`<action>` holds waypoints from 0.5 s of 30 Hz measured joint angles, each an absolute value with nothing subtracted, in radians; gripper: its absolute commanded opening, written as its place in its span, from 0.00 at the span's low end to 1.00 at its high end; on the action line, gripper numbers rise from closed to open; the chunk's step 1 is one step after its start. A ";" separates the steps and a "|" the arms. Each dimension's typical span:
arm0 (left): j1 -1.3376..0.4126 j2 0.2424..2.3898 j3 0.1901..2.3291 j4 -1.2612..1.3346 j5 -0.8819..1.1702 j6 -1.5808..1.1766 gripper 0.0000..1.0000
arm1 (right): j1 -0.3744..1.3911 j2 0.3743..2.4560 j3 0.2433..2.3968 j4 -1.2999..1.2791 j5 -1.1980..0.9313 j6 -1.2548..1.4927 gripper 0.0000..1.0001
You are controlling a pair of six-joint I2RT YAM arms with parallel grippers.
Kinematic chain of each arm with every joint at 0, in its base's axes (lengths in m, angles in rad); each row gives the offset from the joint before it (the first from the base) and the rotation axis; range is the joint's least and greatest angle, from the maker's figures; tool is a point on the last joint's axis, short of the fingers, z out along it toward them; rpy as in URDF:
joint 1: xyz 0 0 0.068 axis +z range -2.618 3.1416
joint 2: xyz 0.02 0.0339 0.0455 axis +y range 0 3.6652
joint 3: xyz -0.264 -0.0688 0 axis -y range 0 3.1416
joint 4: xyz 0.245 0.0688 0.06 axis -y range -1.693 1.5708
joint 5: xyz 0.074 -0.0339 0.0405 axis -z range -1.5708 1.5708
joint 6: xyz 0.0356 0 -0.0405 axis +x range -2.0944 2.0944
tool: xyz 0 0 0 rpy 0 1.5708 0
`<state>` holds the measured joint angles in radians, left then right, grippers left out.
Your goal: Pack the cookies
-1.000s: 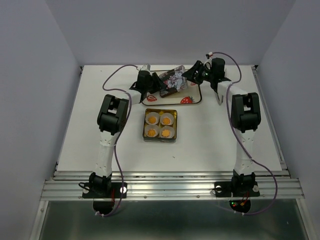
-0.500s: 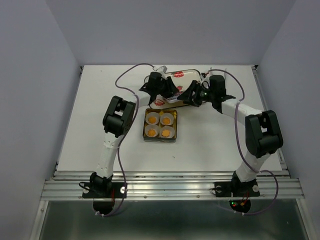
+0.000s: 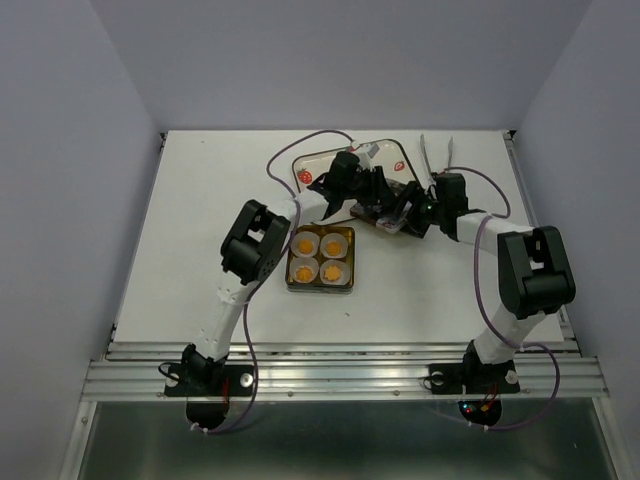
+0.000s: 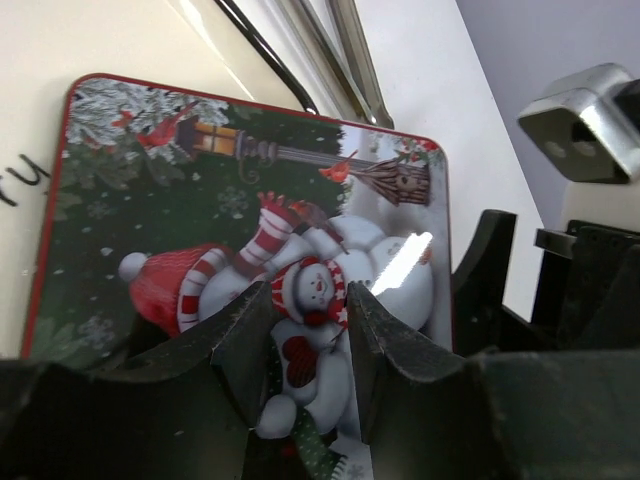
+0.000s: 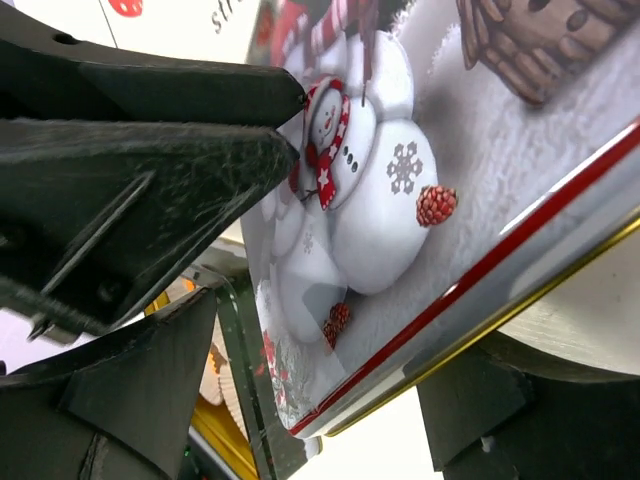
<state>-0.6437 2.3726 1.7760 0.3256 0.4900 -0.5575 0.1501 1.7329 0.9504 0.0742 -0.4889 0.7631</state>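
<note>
Lid (image 4: pixel 230 190) swung from far edge to beside cookies' (image 3: pixel 333 243) tin (image 3: pixel 321 288), capping near; right hand (image 3: pixel 408 208) spread, left hand (image 4: pixel 305 300) unclear.

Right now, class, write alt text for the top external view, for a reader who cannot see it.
The left gripper and right gripper meet at a printed lid by a strawberry-printed tray, far across the white table. Nearer, an open gold tin holds four orange cookies in white paper cups.

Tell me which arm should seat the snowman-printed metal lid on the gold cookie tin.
Right, probably: the right gripper straddles the rim of the snowman-printed lid; the left gripper only sits over its face.
</note>
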 measured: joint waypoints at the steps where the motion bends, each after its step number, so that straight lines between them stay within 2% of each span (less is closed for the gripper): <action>1: -0.643 2.373 1.776 0.325 0.490 -0.558 0.47 | 0.151 1.727 0.950 0.075 -0.478 0.762 0.78; 2: -0.640 2.373 1.776 0.324 0.491 -0.558 0.47 | 0.151 1.721 0.951 0.076 -0.469 0.760 0.77; 5: -0.627 2.373 1.776 0.316 0.494 -0.558 0.47 | 0.151 1.717 0.951 0.083 -0.440 0.762 0.59; 6: -0.625 2.373 1.776 0.315 0.494 -0.558 0.47 | 0.151 1.717 0.951 0.081 -0.432 0.763 0.46; 9: -0.620 2.371 1.776 0.315 0.492 -0.558 0.47 | 0.150 1.717 0.951 0.089 -0.390 0.796 0.24; 14: -0.611 2.339 1.769 0.317 0.482 -0.559 0.51 | 0.146 1.659 0.935 0.143 -0.328 0.852 0.07; 15: -0.610 2.326 1.758 0.311 0.482 -0.560 0.55 | 0.147 1.630 0.926 0.147 -0.313 0.842 0.01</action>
<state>-0.6102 2.3257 1.7584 0.3115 0.4824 -0.5598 0.1474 1.6299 0.9264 0.1467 -0.3130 0.8425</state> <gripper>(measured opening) 0.495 0.251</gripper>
